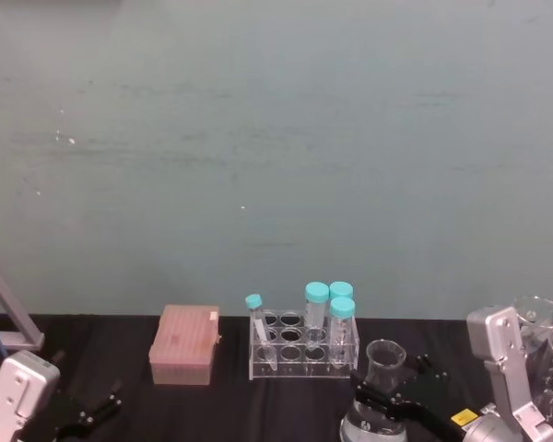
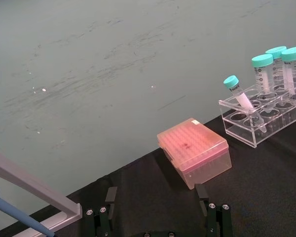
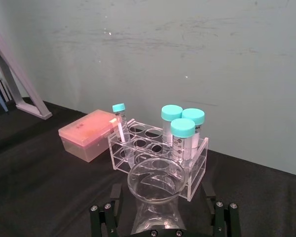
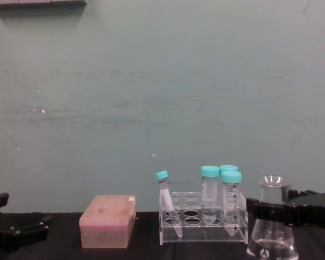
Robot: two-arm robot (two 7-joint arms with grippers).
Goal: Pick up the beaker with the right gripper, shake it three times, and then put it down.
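The beaker (image 1: 383,361), a clear conical flask, stands upright on the black table just right of the tube rack; it also shows in the chest view (image 4: 272,223) and the right wrist view (image 3: 155,177). My right gripper (image 1: 389,379) is open, and its black fingers (image 4: 259,208) pass on either side of the beaker's neck. In the right wrist view, those fingers (image 3: 104,217) stand wide of the glass on both sides. My left gripper (image 1: 94,411) rests open, low at the front left, with nothing between its fingers (image 2: 104,210).
A clear tube rack (image 1: 304,348) holds several teal-capped tubes (image 1: 342,308) close to the beaker's left. A pink tip box (image 1: 184,345) lies farther left. More glassware (image 1: 546,343) stands at the far right, a grey stand (image 1: 7,315) at the far left.
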